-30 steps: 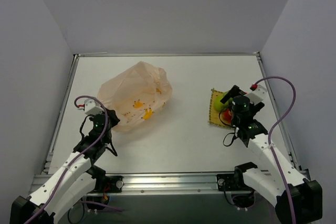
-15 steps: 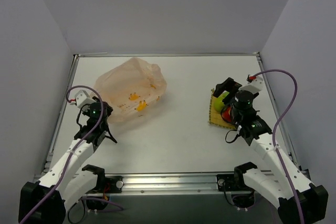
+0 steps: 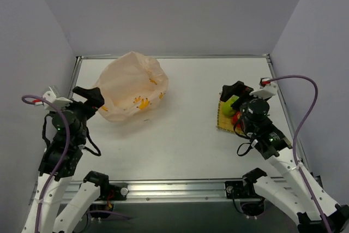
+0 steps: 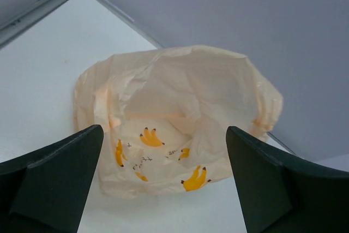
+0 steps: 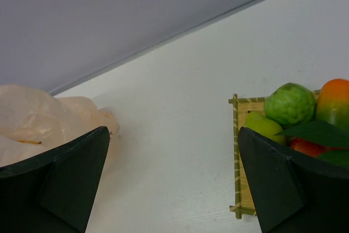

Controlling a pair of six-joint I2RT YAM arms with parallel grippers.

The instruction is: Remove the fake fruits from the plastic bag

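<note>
Backed left hand point(image 3: 91, 99) off bag point(image 3: 131, 83), wide open, empty | right hand point(image 3: 235, 92) open, empty, near fruits point(image 5: 290, 105) on mat point(image 3: 223, 121) | bag seemingly emptied, hence released

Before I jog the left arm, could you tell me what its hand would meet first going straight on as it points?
Most likely the bag: in the wrist view it sits centred ahead of the open left hand; how far off is unclear.

Crinkly translucent plastic bag point(image 4: 180, 107), glossy plastic fake fruits point(image 5: 289, 105), woven mat point(image 5: 240, 162), matt table point(image 3: 185, 129)
</note>
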